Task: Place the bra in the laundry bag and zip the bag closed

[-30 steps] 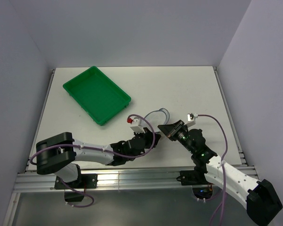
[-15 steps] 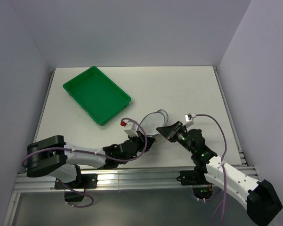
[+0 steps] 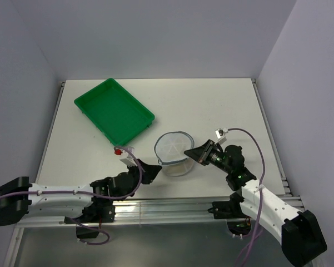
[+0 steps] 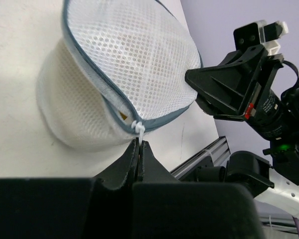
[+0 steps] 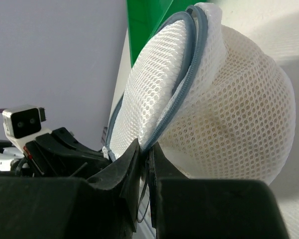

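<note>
Mesh laundry bag (image 3: 174,150), jaws seemingly pinching rim

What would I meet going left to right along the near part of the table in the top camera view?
left gripper → laundry bag → right gripper

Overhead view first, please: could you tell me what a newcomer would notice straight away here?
The white mesh laundry bag stands out, sitting near the front edge of the table. The left gripper is shut on its white zipper pull, while the right gripper pinches the bag's rim from the opposite side. A bright green tray lies at the far left.
</note>
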Action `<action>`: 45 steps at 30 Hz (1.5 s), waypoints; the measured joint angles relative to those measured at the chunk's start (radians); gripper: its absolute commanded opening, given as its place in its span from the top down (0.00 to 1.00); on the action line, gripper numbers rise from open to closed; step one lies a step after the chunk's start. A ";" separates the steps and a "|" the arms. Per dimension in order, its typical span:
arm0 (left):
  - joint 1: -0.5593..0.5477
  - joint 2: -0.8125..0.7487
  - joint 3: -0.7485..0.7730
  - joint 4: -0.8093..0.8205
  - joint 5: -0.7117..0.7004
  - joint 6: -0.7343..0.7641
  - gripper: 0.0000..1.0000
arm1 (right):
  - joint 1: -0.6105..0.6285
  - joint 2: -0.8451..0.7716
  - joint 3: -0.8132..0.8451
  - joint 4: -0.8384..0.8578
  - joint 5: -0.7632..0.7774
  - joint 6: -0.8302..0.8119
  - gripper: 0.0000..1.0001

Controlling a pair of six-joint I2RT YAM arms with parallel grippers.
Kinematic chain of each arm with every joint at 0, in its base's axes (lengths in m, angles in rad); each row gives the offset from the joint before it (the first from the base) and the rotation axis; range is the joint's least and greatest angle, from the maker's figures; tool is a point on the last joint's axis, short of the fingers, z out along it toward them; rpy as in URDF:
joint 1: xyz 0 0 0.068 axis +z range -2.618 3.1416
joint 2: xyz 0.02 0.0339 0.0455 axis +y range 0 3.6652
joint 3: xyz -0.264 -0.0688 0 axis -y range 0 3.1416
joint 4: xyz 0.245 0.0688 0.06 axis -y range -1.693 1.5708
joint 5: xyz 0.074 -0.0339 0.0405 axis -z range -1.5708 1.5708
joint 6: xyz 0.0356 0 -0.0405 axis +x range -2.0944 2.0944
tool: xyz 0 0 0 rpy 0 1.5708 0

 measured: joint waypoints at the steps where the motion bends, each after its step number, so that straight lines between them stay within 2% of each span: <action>1: -0.001 -0.037 -0.010 -0.023 -0.012 -0.001 1.00 | -0.016 0.015 0.009 0.000 -0.018 -0.013 1.00; 3: -0.001 -0.092 -0.025 -0.055 -0.031 0.000 1.00 | -0.035 0.052 0.032 -0.005 -0.056 -0.044 1.00; 4: -0.001 -0.110 -0.027 -0.069 -0.036 0.003 1.00 | -0.037 0.074 0.050 -0.013 -0.073 -0.060 0.93; 5: -0.002 -0.121 -0.027 -0.078 -0.040 0.008 1.00 | -0.038 0.096 0.071 -0.024 -0.088 -0.077 0.80; 6: -0.007 -0.124 -0.027 -0.079 -0.046 0.018 1.00 | -0.039 0.116 0.095 -0.037 -0.097 -0.093 0.51; 7: -0.013 -0.120 -0.026 -0.079 -0.053 0.028 1.00 | -0.040 0.131 0.116 -0.048 -0.103 -0.106 0.41; 9: -0.037 -0.092 -0.012 -0.093 -0.092 0.055 1.00 | -0.050 0.154 0.162 -0.085 -0.092 -0.159 0.27; 10: -0.049 -0.064 -0.001 -0.099 -0.107 0.068 1.00 | -0.056 0.159 0.180 -0.102 -0.088 -0.175 0.12; 12: -0.069 0.000 0.030 -0.097 -0.121 0.094 1.00 | -0.063 0.151 0.204 -0.137 -0.068 -0.203 0.05; 16: -0.077 0.093 0.068 -0.057 -0.123 0.131 1.00 | -0.064 0.050 0.203 -0.225 -0.006 -0.222 0.05; 19: -0.077 0.147 0.092 -0.014 -0.122 0.146 1.00 | -0.064 -0.091 0.160 -0.264 0.034 -0.211 0.05; 27: -0.084 0.255 0.138 0.100 -0.105 0.140 1.00 | -0.037 -0.417 0.010 -0.488 0.168 -0.101 0.05; 31: -0.104 0.270 0.148 0.125 -0.108 0.129 1.00 | -0.034 -0.471 0.006 -0.555 0.230 -0.069 0.05; 35: -0.115 0.273 0.148 0.154 -0.109 0.118 1.00 | -0.029 -0.436 0.006 -0.547 0.223 -0.043 0.07; 38: -0.119 0.283 0.148 0.171 -0.107 0.110 1.00 | 0.013 -0.357 0.002 -0.500 0.211 -0.018 0.15; 39: -0.119 0.288 0.148 0.177 -0.105 0.109 1.00 | 0.040 -0.330 0.001 -0.484 0.207 -0.009 0.23; 41: -0.119 0.293 0.148 0.177 -0.103 0.108 1.00 | 0.106 -0.288 0.001 -0.447 0.213 0.010 0.29; 42: -0.120 0.293 0.148 0.178 -0.101 0.108 1.00 | 0.133 -0.272 0.001 -0.427 0.216 0.018 0.38; 44: -0.121 0.293 0.148 0.180 -0.098 0.108 1.00 | 0.187 -0.242 0.001 -0.381 0.224 0.030 0.49; 45: -0.122 0.293 0.148 0.181 -0.097 0.108 1.00 | 0.206 -0.226 0.002 -0.355 0.228 0.035 0.61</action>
